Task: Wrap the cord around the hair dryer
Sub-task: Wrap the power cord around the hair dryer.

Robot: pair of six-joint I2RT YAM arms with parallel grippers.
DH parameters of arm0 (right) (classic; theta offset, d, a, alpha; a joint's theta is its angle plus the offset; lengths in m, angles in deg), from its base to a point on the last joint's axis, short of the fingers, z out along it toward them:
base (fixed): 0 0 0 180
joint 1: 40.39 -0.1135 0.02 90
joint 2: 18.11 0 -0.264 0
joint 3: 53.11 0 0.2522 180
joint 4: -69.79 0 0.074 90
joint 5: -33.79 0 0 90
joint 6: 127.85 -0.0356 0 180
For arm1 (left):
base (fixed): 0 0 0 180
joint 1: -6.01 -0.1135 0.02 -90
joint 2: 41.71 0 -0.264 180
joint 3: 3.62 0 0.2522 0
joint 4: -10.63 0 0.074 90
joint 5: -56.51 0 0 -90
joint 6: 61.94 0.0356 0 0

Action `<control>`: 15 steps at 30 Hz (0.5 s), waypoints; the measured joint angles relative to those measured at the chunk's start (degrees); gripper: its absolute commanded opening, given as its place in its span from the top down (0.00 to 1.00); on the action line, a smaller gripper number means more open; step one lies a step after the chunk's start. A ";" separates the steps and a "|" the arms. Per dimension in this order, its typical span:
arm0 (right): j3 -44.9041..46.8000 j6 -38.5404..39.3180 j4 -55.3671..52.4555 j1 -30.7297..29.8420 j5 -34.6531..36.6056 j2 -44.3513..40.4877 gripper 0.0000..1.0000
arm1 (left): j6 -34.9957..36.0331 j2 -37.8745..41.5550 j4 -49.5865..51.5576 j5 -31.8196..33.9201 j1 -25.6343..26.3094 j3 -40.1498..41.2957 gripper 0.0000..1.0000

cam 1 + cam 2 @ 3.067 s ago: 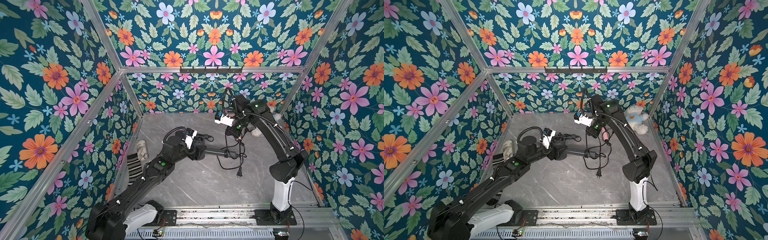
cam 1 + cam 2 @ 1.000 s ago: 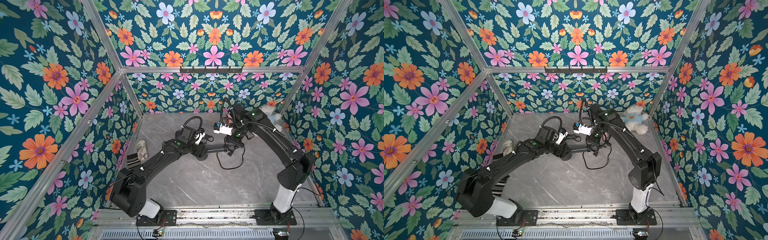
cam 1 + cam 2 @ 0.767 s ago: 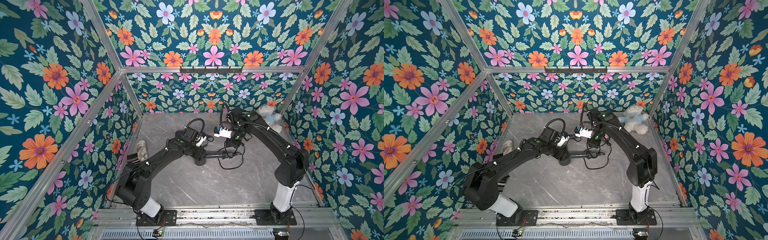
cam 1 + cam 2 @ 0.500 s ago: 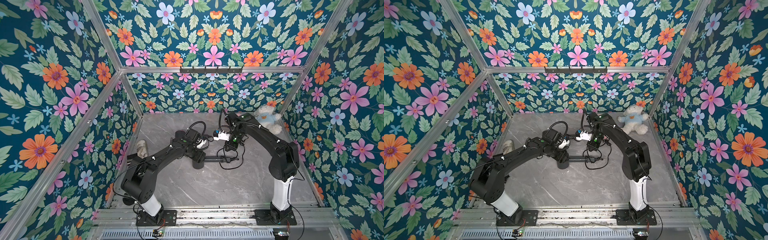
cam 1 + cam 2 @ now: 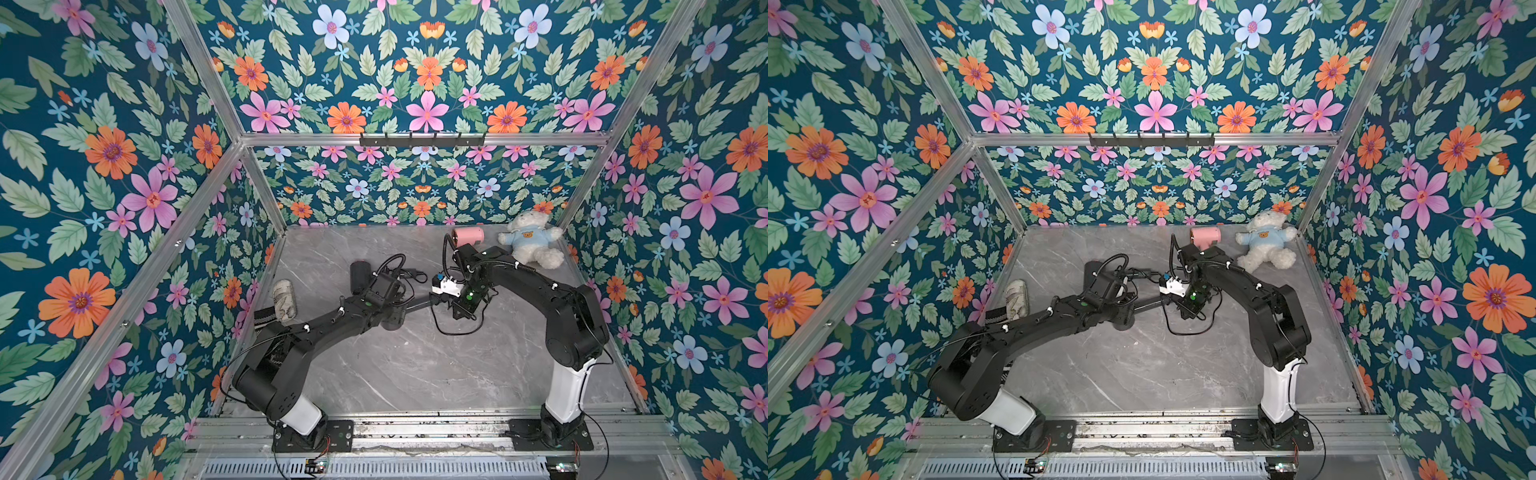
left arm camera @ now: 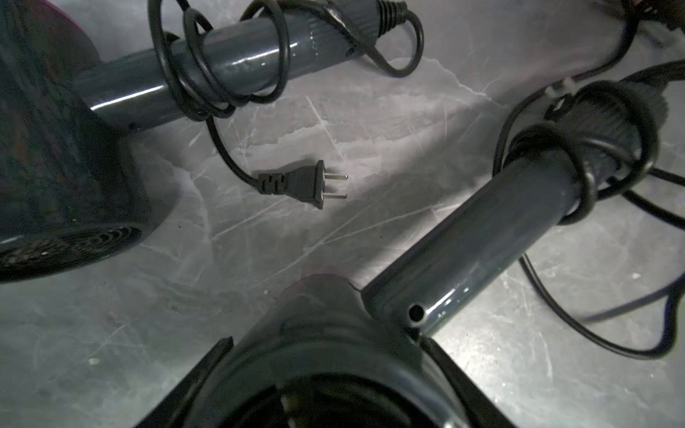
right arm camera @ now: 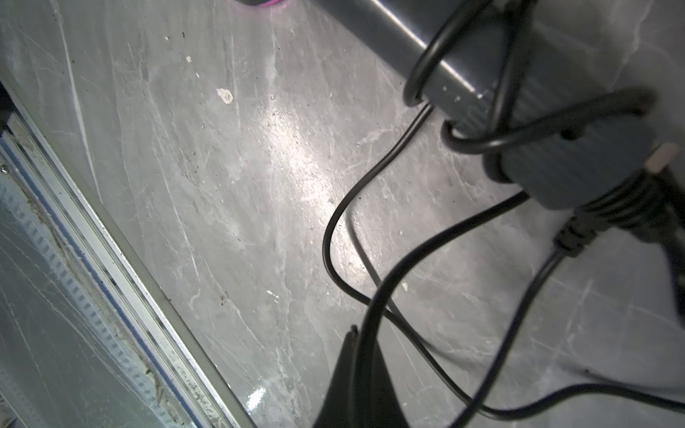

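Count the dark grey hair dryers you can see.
2. One hair dryer is held in the jaws of the left gripper; the second dryer lies on the table beside it. Others may be hidden.

grey hair dryer (image 6: pixel 482 241), cord (image 7: pixel 325 242) partly wrapped

Teal floral-wallpaper walls (image 5: pixel 124 174) in silver aluminium framing (image 5: pixel 291 139) (a black hook rail (image 5: pixel 422 141) on the back bar) surround a grey marble-patterned floor (image 5: pixel 415 365) with glossy highlights.

No lettering, brand, number or sign is legible anywhere. The hair dryer (image 6: pixel 478 237) shows plain dark plastic; the teddy bear (image 5: pixel 531 245), well apart from the right fingers (image 7: pixel 356 374), bears a chest emblem too small to read.
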State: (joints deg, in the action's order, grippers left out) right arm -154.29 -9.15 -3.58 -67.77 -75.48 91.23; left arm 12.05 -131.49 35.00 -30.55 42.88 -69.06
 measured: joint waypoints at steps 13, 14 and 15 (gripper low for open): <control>-0.42 -1.46 1.03 -1.36 11.39 -5.62 1.00 | 4.46 -2.73 14.88 4.44 0.42 -10.32 1.00; -1.01 -1.29 0.90 -1.51 13.57 -6.58 1.00 | 4.46 -2.67 16.70 5.14 0.42 -11.78 1.00; -1.57 -1.09 0.68 -1.88 15.50 -7.63 1.00 | 4.70 -2.49 17.88 5.73 0.42 -13.03 1.00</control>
State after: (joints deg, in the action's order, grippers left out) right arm -155.86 -10.24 -2.91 -69.65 -59.98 83.60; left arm 16.75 -133.98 52.88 -24.82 43.29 -82.09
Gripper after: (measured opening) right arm 0.064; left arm 0.765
